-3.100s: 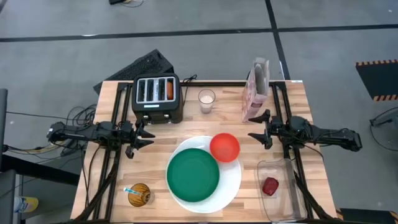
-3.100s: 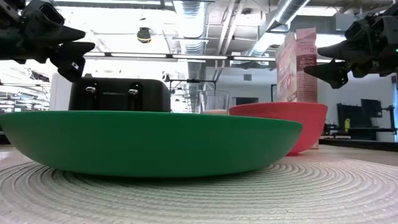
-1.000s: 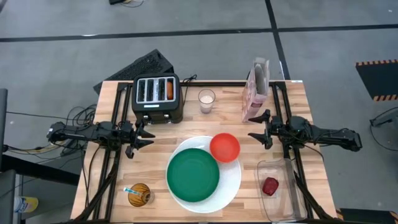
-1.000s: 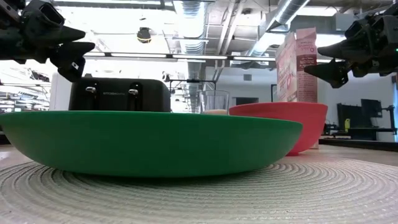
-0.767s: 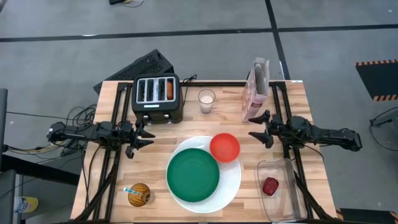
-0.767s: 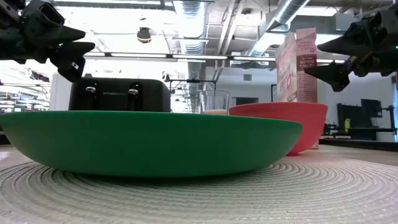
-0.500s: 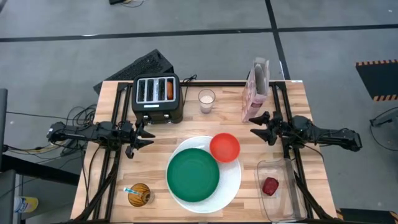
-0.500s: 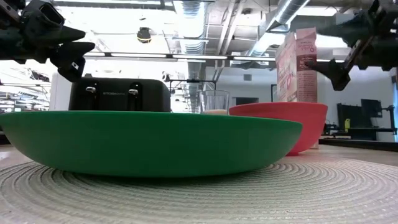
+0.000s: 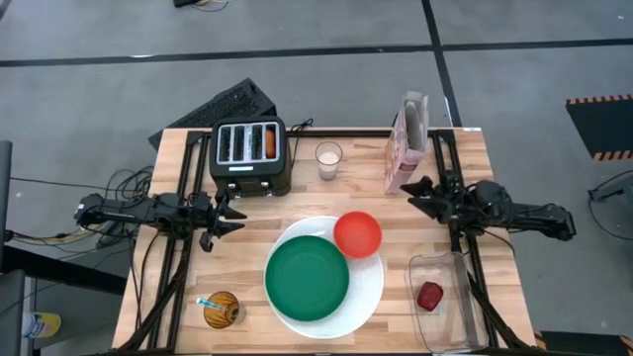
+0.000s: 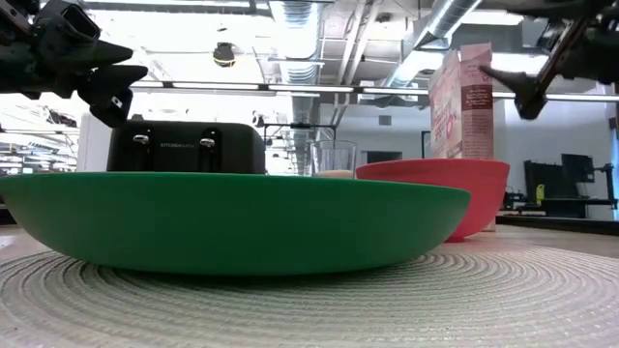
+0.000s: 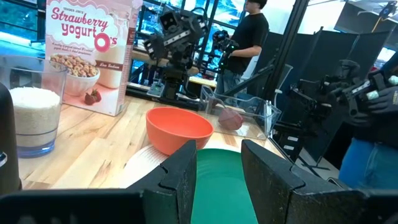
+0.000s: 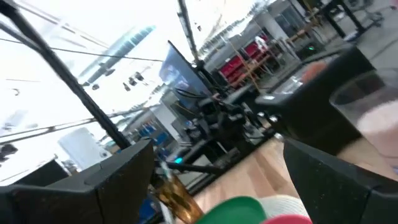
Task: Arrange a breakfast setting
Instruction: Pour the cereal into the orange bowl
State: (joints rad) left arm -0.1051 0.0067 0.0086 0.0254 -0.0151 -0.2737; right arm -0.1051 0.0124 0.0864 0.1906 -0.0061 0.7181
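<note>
On the high view, the left gripper (image 9: 229,219) is hovering at centre left of the frame, above bare bench (image 9: 247,257) just in front of the black toaster (image 9: 249,155). Its fingers (image 11: 186,174) are standing partly open and are holding and touching nothing. The right gripper (image 9: 413,191) is hanging at centre right, just beside the cereal box (image 9: 407,141), its fingers (image 12: 124,171) spread wide and empty.

The large white round plate (image 9: 370,289) is sitting at lower centre, carrying the smaller green plate (image 9: 307,277) and the small red bowl (image 9: 356,233) at its upper right rim. The dark-red fruit (image 9: 429,295) is lying in a clear tray (image 9: 440,336) at lower right. A brown-amber patterned cup (image 9: 223,309) is standing at lower left with the blue-handled spoon (image 9: 207,303) in it. A glass (image 9: 328,158) is standing between toaster and box.
</note>
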